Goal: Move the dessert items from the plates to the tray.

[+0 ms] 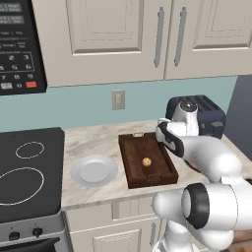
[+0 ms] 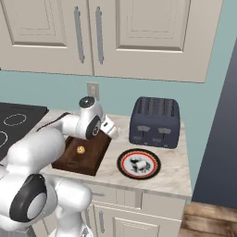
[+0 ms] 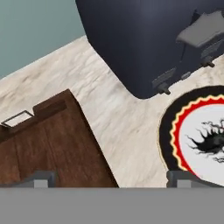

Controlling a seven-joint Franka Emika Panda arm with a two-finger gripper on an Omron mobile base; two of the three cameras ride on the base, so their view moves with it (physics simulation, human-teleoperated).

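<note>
1. The cookie (image 1: pixel 146 162) lies loose on the floor of the tray (image 1: pixel 131 167), near its middle, well apart from the pincer (image 3: pixel 111 178).
2. Seen from the hand, the pincer's two tips stand wide apart with nothing between them: one tip over the tray's corner, the other over the rim of the red plate (image 3: pixel 173 127).
3. The pincer hangs above the bare strip of counter (image 3: pixel 118 118) that separates tray and red plate; both lie below it, one to each side.
4. From the right base camera, the red plate (image 2: pixel 139 164) sits just beyond the hand on the far side from the tray (image 2: pixel 69 162), and its dark-and-white centre holds a small white piece.
5. I can see the white piece on the middle of the red plate.
6. The grey plate (image 1: pixel 94 171) rests on the counter on the tray's other side, away from the pincer, and looks bare.
7. The toaster (image 3: pixel 144 39) stands ahead of the pincer, just behind the red plate, against the wall.
8. The stovetop (image 1: pixel 29 170) lies farthest from the pincer, past the grey plate.
</note>
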